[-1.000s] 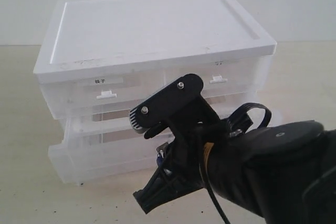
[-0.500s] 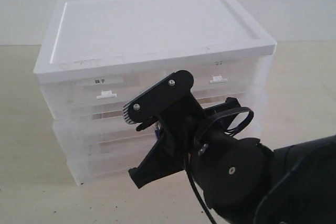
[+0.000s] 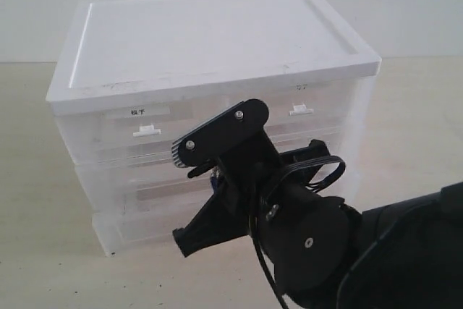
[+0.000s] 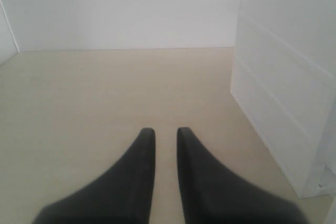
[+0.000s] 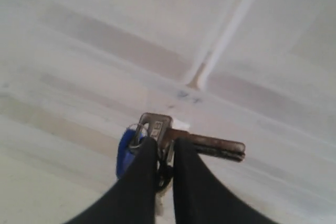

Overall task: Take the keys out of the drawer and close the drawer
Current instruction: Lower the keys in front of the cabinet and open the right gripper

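Your right gripper (image 5: 164,142) is clenched on the keys (image 5: 207,145). The ring is pinched between its two fingers, the blue tag (image 5: 125,156) pokes out at one side of the fingertips, and a long brownish key juts out at the other side.

Directly ahead of those fingertips, and very close, is the front of the drawer (image 3: 137,182), the middle tier of the white cabinet (image 3: 202,34). You cannot tell whether the keys touch the plastic. In the exterior view that front lies about level with the fronts above and below it, so the drawer looks pushed in. The arm hides its centre handle.

Above the gripper are the two half-width labelled drawers (image 3: 145,129) (image 3: 300,108), both pushed in, and below it is the lowest drawer (image 3: 137,226). Through the cloudy plastic you get only faint brownish shading, so what any of them holds cannot be told.

Your left gripper (image 4: 166,132) hangs over the bare beige table (image 4: 105,87) with a narrow gap between its fingers and nothing in that gap. The cabinet's side wall stands off to one side of it, apart from the fingers.
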